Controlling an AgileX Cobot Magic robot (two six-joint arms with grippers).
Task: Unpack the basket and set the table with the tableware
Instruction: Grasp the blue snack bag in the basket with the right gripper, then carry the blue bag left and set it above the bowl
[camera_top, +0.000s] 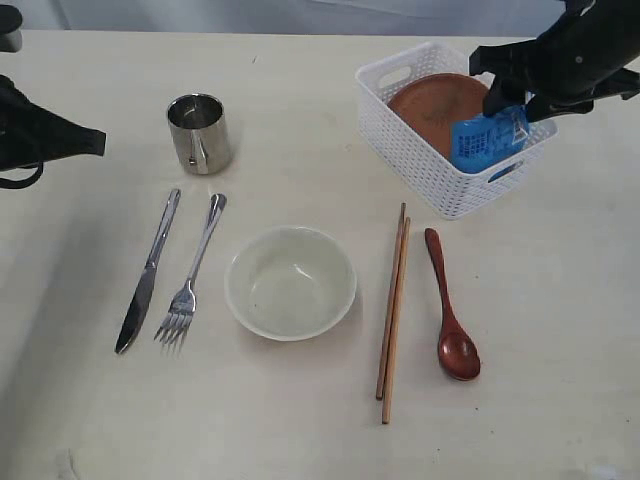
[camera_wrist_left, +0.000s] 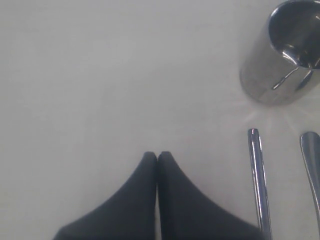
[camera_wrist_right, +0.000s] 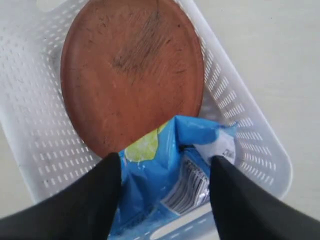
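Black right pincer (camera_top: 508, 108) is reaching in from the upper right of the exterior frame and angling down over the basket (camera_top: 420, 165). Its fingers (camera_wrist_right: 100, 200) are closing around both sides of the blue snack bag (camera_top: 487, 138), not yet grasping it. Bag is standing upright at the basket's lower-right corner, overlapping the brown plate (camera_top: 435, 105) lying flat inside.

Left pincer (camera_top: 98, 141) is hanging at the left edge, well above bare counter (camera_top: 300, 120), tips clenched together and gripping nothing.

Pale cream counter is filling nearly the whole frame. Basket is sitting upper right, turned at an angle. Steel cup (camera_top: 198, 132) is standing upright, upper left. Knife (camera_top: 148, 272) and fork (camera_top: 190, 280) are lying side by side below the cup, apart, tines pointing toward the bottom. Cream bowl (camera_top: 290, 282) is sitting centre, right way up. Chopsticks (camera_top: 393, 310) are lying together just right of the bowl. Red-brown spoon (camera_top: 450, 310) is lying right of them, scoop end toward the bottom. Grey strip (camera_top: 250, 12) is showing beyond the counter's far edge, too little to tell more.
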